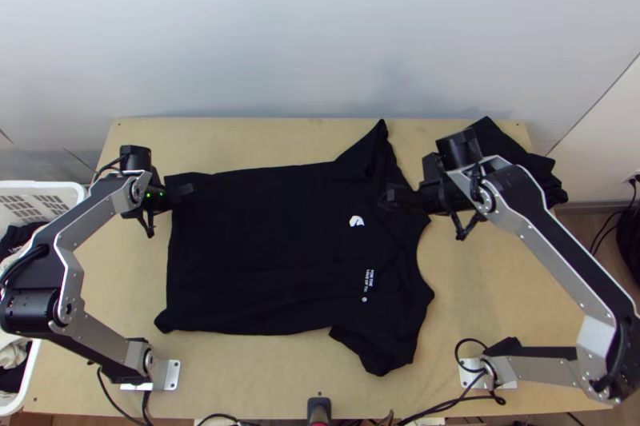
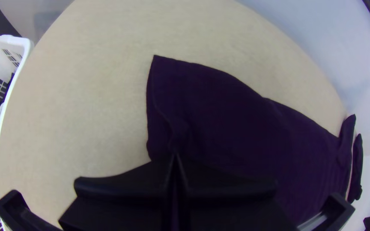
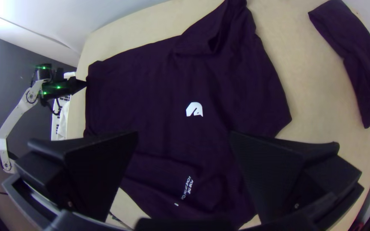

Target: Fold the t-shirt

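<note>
One black t-shirt (image 1: 256,258) spread on a table (image 1: 480,282), one white logo (image 1: 356,221), one block of white lettering (image 1: 370,279), left gripper (image 1: 187,189) clamped on the shirt's hem end, right gripper (image 1: 390,197) spread apart over its chest, one dark cloth (image 1: 524,156), one basket (image 1: 56,185).

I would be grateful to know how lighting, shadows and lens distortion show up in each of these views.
Top view: a soft shadow on the wall, and few folds readable in the dark t-shirt; left wrist view: the table's straight edge bowed by the fisheye lens, corners darkened at right; right wrist view: similar bending, plus a bright patch at the upper left.
</note>
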Motion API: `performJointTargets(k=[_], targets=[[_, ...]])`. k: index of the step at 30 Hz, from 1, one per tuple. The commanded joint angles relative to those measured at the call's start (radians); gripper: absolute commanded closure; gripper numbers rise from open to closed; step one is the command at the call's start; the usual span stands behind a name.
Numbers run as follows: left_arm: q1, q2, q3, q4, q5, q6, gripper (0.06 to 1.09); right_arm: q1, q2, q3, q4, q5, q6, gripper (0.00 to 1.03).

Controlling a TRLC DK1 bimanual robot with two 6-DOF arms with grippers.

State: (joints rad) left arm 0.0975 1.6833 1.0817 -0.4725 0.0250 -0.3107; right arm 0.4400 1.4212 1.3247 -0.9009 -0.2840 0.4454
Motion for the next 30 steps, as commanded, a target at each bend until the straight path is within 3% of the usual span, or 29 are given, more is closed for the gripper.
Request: performJointTargets(k=[1,14,20,30], targets=[[0.007,-0.025,0.004,0.014,0.001,-0.004,1.04,0.000,0.094,0.024,0.076,0.006,0.004,0.04],[0.028,-0.028,0.060,-0.008,-0.017,0.007,1.03,0.003,0.320,0.142,0.148,0.026,0.018,0.04],[0.007,-0.010,0.043,-0.029,-0.017,0.038,0.46,0.003,0.344,0.169,0.149,0.028,0.018,0.04],[-0.010,0.035,0.073,-0.072,-0.016,0.028,0.44,0.002,0.343,0.146,0.148,0.028,0.018,0.04]])
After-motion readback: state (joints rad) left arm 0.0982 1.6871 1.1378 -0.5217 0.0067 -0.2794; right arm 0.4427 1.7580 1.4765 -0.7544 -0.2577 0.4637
